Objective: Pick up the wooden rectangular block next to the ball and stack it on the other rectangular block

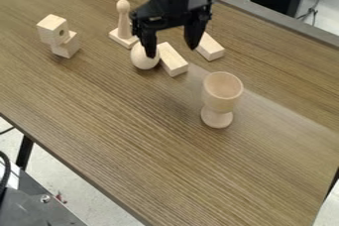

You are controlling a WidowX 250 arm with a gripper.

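The black gripper [172,50] hangs from the top edge over the wooden pieces, its two fingers spread apart with nothing held between them. The fingertip on the left overlaps the round wooden ball [143,59] in the view; whether they touch I cannot tell. A rectangular wooden block [173,60] lies just right of the ball, below the gap between the fingers. Another block [210,47] lies to the right, partly behind the finger on that side. Behind the ball stands a wooden peg on a square base [124,24]. A wooden goblet [220,95] stands upright, nearer the camera and to the right.
At the left, a wooden cube with a hole [53,29] rests tilted against or on another block [67,45]; their exact contact is unclear. The brown table [126,121] has its near edge running diagonally down the lower left. Dark equipment stands beyond the far edge.
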